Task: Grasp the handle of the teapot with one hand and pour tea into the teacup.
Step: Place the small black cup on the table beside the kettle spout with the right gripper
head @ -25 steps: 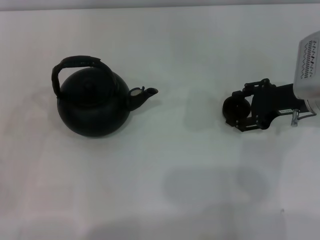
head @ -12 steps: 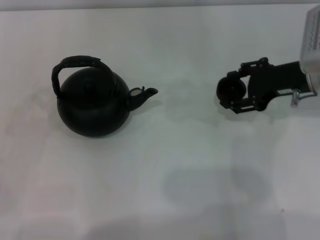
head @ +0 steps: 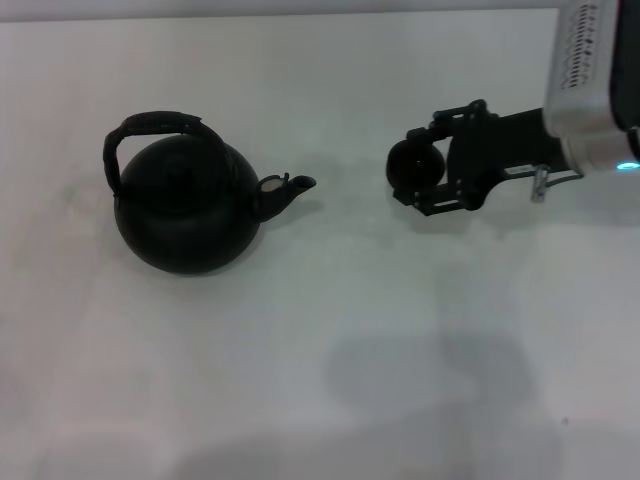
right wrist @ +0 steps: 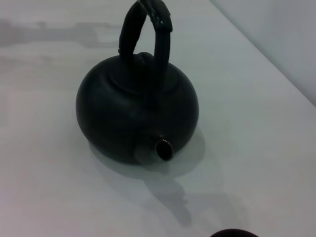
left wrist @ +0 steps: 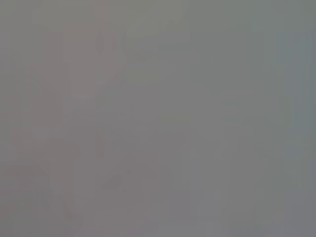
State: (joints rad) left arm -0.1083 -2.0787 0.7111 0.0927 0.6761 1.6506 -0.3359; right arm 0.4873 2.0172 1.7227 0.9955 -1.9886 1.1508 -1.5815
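Note:
The matte-black teapot (head: 185, 210) stands upright on the left of the white table, its spout (head: 292, 187) pointing right. Its arched handle (head: 150, 124) rises over the lid. To the right of the spout, my right gripper (head: 418, 168) is shut on the small black teacup (head: 408, 165), held off the table with a gap between cup and spout. The right wrist view faces the teapot (right wrist: 136, 111) spout-on, with the handle (right wrist: 148, 29) above and a sliver of the teacup (right wrist: 234, 233) at the frame's edge. My left gripper is out of view; its wrist view shows only plain grey.
The white table (head: 320, 330) carries nothing else. Its far edge (head: 300, 12) runs behind the teapot, and the same edge (right wrist: 266, 54) shows in the right wrist view. The right arm's shadow (head: 430, 375) falls on the near part.
My right gripper has carried the teacup to the left and slightly farther back, closing much of the gap to the teapot's spout. The teapot has not moved.

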